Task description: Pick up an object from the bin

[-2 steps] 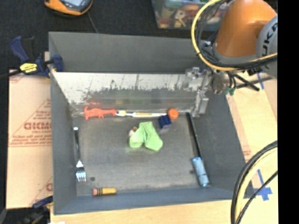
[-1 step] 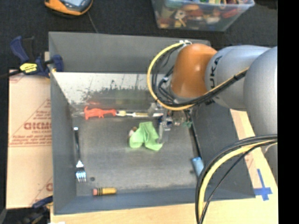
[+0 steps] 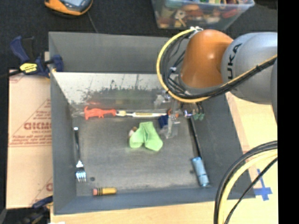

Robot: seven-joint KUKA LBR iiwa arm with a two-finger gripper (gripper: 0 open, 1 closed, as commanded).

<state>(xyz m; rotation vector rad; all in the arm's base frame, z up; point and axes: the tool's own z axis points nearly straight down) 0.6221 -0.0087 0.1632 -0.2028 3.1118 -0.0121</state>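
My gripper (image 3: 171, 125) hangs below the orange wrist cover, low over the middle right of the bin floor. Just left of it lies a crumpled light green cloth (image 3: 145, 136), close to the gripper's lower end; whether they touch I cannot tell. A small blue piece (image 3: 162, 121) shows right beside the gripper, above the cloth. A long tool with a red handle (image 3: 100, 112) and a pale shaft lies along the back wall, its tip reaching the gripper.
A metal fork (image 3: 78, 160) lies along the left wall. An orange marker (image 3: 104, 191) rests at the front wall. A black stick with a blue end (image 3: 199, 169) lies along the right wall. The arm and its cables cover the bin's back right corner.
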